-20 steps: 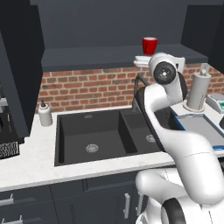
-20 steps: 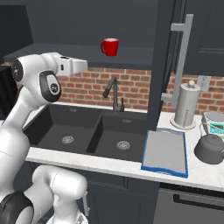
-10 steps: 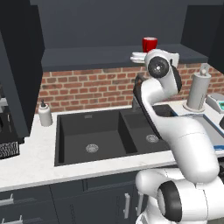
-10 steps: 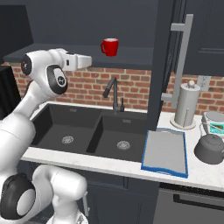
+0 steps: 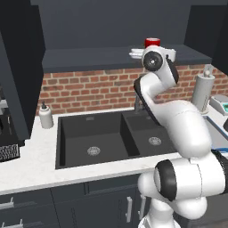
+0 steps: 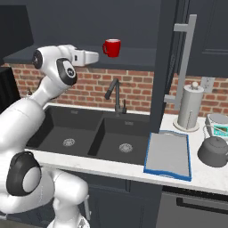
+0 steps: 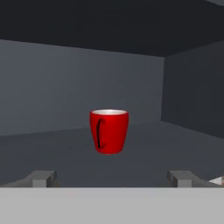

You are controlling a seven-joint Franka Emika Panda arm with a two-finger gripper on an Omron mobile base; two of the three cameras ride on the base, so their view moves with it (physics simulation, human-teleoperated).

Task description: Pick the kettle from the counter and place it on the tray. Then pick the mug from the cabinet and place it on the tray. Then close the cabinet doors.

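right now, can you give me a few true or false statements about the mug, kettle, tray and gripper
1. The mug stands upright on the cabinet shelf. True.
2. The gripper is shut on the mug. False: its jaws are open and the mug stands apart, ahead of them.
3. The kettle sits on the tray. False: it stands on the counter, beside the tray.
4. The tray has nothing on it. True.
5. The mug's handle faces the hand camera. True.

wall: red brick backsplash | sink: black double basin | faucet: dark | lower cupboards: dark
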